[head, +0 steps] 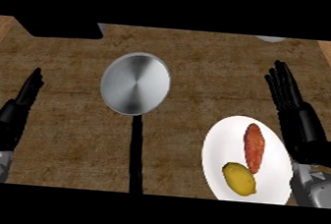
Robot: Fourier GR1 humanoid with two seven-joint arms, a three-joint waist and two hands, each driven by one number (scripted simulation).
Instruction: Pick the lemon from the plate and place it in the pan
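— Two things are held on the white plate (220,143): the lemon (239,179) near its lower edge and a reddish sweet potato above it.

— And the pan (135,84)?

— Nothing is seen inside it. It is set on the brown wooden counter (201,62), left of the plate. The left hand (15,114) and the right hand (292,109) are both kept straight-fingered, with nothing gripped.

No readable text, labels, brand names, numbers or signs appear anywhere. The pan (135,83), the plate (223,148) and the lemon (239,179) all have plain, unmarked surfaces.
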